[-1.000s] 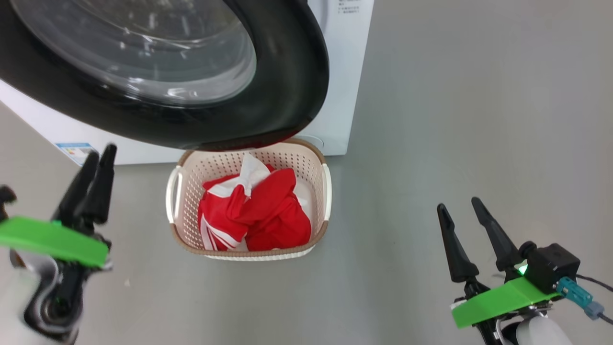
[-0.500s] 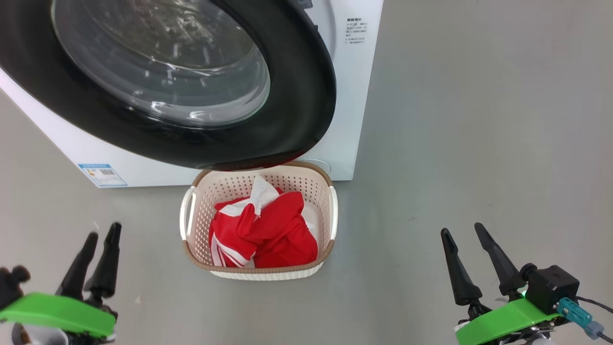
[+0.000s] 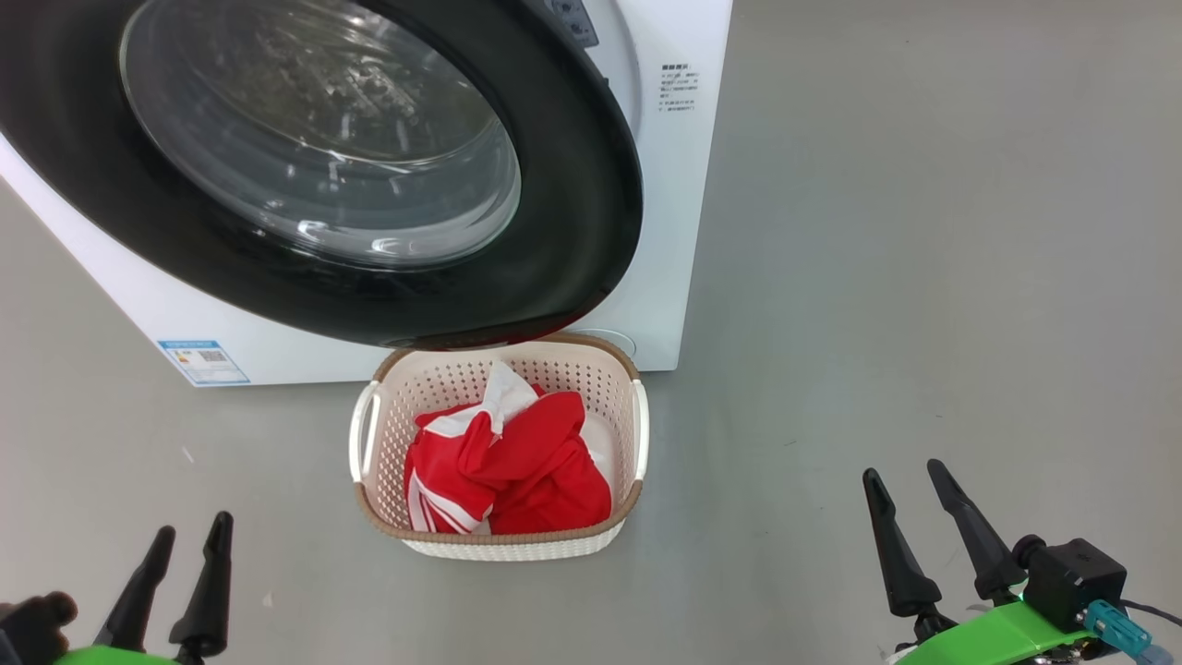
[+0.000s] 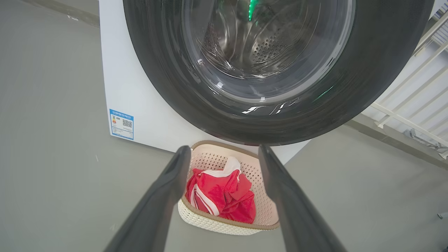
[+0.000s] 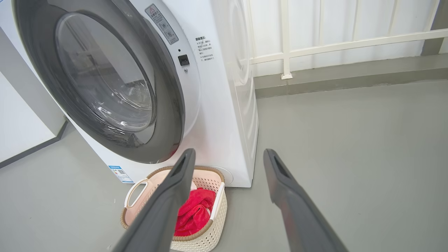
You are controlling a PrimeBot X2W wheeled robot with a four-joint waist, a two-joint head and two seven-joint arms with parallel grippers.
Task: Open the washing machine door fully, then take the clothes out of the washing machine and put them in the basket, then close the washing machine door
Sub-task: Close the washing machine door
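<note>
Item: washing machine (image 3: 669, 203), white front-loader, standing on a grey floor (image 3: 877, 277), with a small blue sticker (image 3: 203, 362) low on its front. Washing machine door (image 3: 314, 157): glossy black rim and bulging clear window, lying across the machine's front; whether it is latched cannot be told. Basket (image 3: 503, 547): cream, perforated, with a brown rim, on the floor just before the machine's front, under the door's lower rim and towards the machine's right front corner. Clothes (image 3: 517, 471): red fabric with white stripes, bundled inside the basket and lying below its rim. Left gripper (image 3: 194, 525): fingers spread, nothing between them, above the floor left of the basket and well apart from it. Right gripper (image 3: 901, 468): fingers spread, empty, above the floor right of the basket and well apart from it.
</note>
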